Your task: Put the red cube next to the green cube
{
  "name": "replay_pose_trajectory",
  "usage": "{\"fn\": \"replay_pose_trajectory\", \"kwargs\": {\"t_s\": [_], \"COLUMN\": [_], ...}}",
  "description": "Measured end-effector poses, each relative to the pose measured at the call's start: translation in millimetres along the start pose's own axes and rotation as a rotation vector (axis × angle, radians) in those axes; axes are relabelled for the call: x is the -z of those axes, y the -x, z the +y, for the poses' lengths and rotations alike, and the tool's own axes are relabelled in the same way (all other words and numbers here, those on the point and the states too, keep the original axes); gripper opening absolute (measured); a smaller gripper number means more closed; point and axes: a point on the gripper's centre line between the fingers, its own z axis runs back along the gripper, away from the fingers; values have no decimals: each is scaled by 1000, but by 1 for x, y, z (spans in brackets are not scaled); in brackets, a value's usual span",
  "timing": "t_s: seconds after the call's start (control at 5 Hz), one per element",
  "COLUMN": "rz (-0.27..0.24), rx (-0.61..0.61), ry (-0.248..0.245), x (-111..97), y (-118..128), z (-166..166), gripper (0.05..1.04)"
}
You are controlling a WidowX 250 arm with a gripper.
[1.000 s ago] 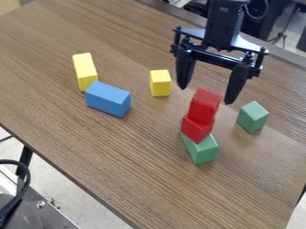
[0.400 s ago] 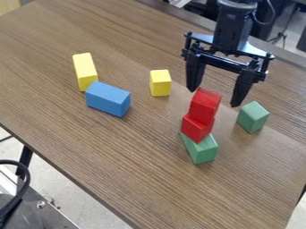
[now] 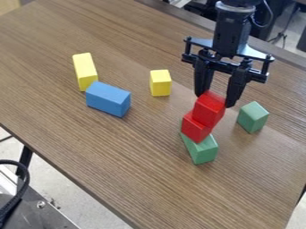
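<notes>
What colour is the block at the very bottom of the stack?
Green, best seen in the camera view.

We're looking down at a slant, fairly close in, over the counter [image 3: 119, 156], facing its far edge, one o'clock!

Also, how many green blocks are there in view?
2: a green cube at the picture's right, alone on the brown table; and a green block beneath the lower red block, partly hidden.
</notes>
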Motion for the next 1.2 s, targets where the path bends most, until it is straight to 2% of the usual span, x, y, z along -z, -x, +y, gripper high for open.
{"fn": "replay_pose_trajectory", "kwargs": {"t_s": [0.2, 0.4, 0.6, 0.8, 1.0, 1.2], "rz": [0, -11, -65, -72, -82, -123], "rx": [0, 15, 82, 230, 322, 369], "ry": [-1, -23, -46, -102, -117, -88], "x": [0, -4, -22, -24, -28, -28], "y": [-1, -3, -13, -28, -39, -51], "z": [1, 2, -8, -29, -41, -38], "gripper": [535, 535, 535, 535, 535, 535]}}
